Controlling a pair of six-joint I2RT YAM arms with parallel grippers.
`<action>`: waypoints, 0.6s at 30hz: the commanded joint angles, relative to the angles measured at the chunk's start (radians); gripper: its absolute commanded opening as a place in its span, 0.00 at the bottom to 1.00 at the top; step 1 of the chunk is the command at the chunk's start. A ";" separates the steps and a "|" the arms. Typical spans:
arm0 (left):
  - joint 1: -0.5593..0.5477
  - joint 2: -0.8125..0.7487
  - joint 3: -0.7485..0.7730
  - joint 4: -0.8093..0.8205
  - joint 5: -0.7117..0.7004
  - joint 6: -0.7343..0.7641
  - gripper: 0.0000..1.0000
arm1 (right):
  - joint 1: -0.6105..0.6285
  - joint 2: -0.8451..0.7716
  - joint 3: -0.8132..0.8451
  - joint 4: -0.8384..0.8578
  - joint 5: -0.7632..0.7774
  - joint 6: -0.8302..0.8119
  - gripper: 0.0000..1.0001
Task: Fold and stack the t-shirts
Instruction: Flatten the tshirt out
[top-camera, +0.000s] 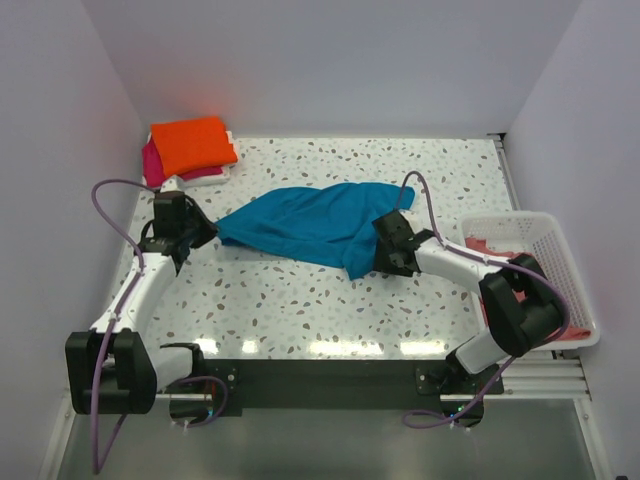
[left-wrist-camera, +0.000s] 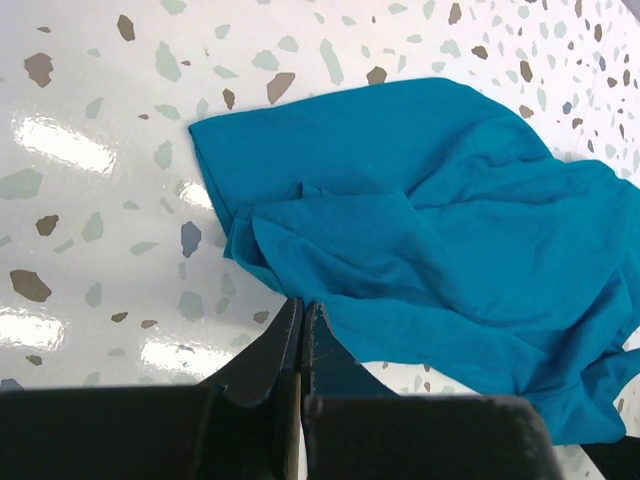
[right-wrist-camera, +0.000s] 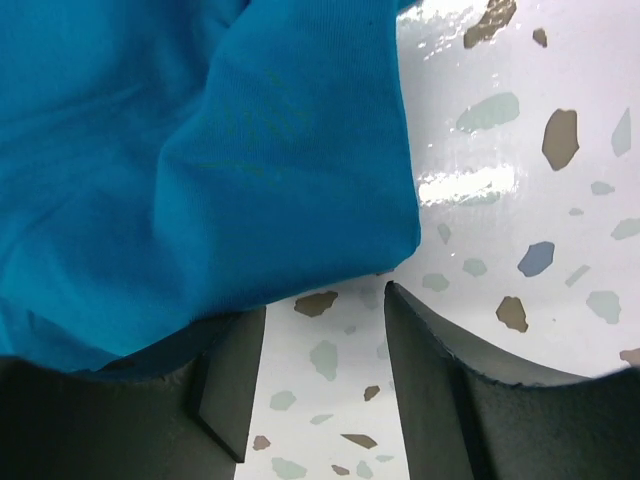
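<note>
The left gripper (left-wrist-camera: 300, 315) has its jaws pressed together, tips touching the near hem of the teal shirt (top-camera: 310, 225); whether any cloth is caught is unclear. The right gripper (right-wrist-camera: 322, 345) is half open, with the shirt's other end draped over one finger and its corner just past the gap. The shirt lies crumpled mid-table (top-camera: 300, 300), between the two grippers. At the right, a basket (top-camera: 560, 260) holds a salmon shirt (top-camera: 487, 245). In the far left corner, a folded orange shirt (top-camera: 190, 145) sits on a magenta shirt (top-camera: 152, 163).
</note>
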 joint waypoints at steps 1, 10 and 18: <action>0.023 0.009 0.026 0.050 0.019 0.030 0.00 | -0.011 -0.012 0.039 0.058 0.040 0.035 0.55; 0.028 0.030 0.018 0.065 0.046 0.030 0.00 | -0.039 0.044 0.056 0.083 0.084 0.027 0.56; 0.028 0.038 0.016 0.069 0.050 0.033 0.00 | -0.045 0.060 0.071 0.124 0.144 0.015 0.55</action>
